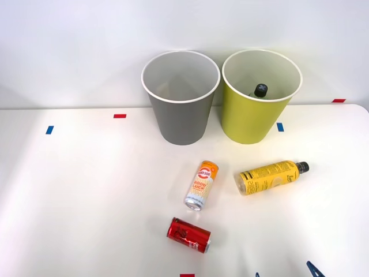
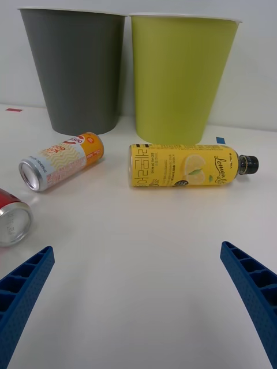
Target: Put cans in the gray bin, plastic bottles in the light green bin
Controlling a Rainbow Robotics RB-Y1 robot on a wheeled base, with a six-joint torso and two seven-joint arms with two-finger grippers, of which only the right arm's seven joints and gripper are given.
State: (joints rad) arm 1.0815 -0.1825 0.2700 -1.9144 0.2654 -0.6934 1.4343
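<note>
Front view: we see the white counter (image 1: 86,196) carrying two tall bins side by side at twelve o'clock, the gray bin (image 1: 180,109) and, just beside it toward one o'clock, the light green bin (image 1: 253,115). Inside the green one a black bottle cap (image 1: 260,90) pokes up. Nearer us, at about two o'clock from the counter's middle, the yellow bottle (image 1: 268,176) lies on its side, cap pointing to three o'clock. Just beside it toward nine o'clock lies the orange-and-white can (image 1: 201,184), tilted, and at its six o'clock the red can (image 1: 188,235), also lying down. Nothing stands between these three and the bins. Small red and blue tape marks (image 1: 119,116) dot the counter. In the right wrist view our pincer (image 2: 138,300) is spread wide and empty, blue fingers (image 2: 254,282) at both corners, with the bottle straight ahead.
</note>
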